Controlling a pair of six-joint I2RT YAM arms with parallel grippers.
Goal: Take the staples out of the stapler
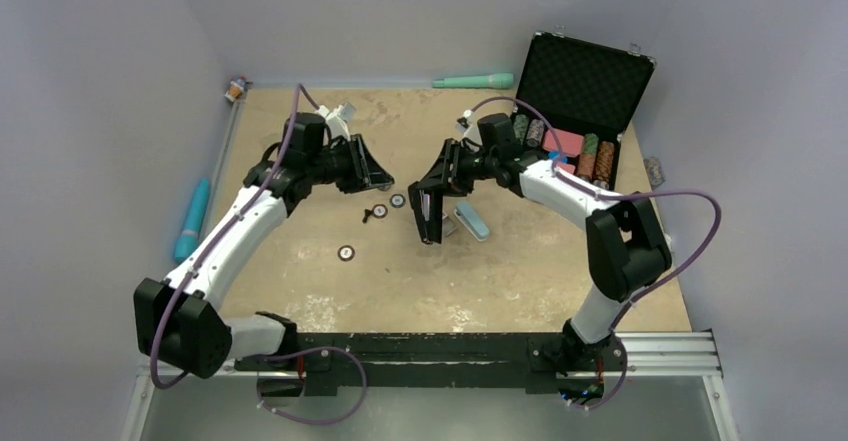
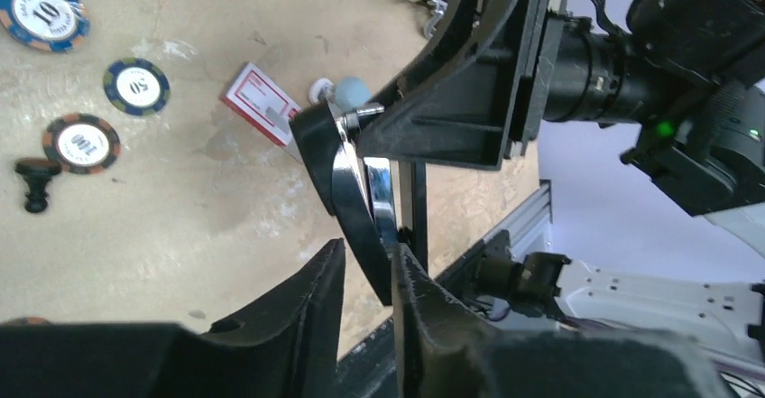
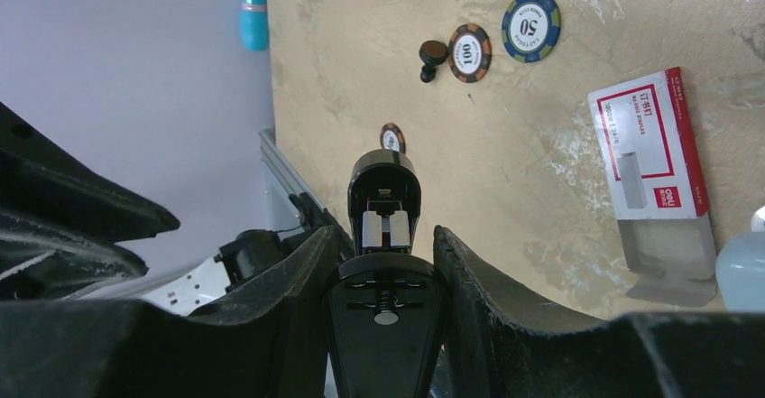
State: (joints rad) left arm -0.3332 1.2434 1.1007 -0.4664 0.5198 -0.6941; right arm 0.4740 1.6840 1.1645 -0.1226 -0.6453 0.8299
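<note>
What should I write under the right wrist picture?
The right gripper clamps the black stapler; poker chips and a red-and-white box lie on the table.

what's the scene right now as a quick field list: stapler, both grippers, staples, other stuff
stapler: black, held up in the air
right gripper: shut on stapler
left gripper: nearly shut, fingertips near the stapler's end, contact unclear
staples: none clearly visible
staple box: red and white, lying flat, flap open
poker chips: loose, lying flat
chip case: open, far right
</note>
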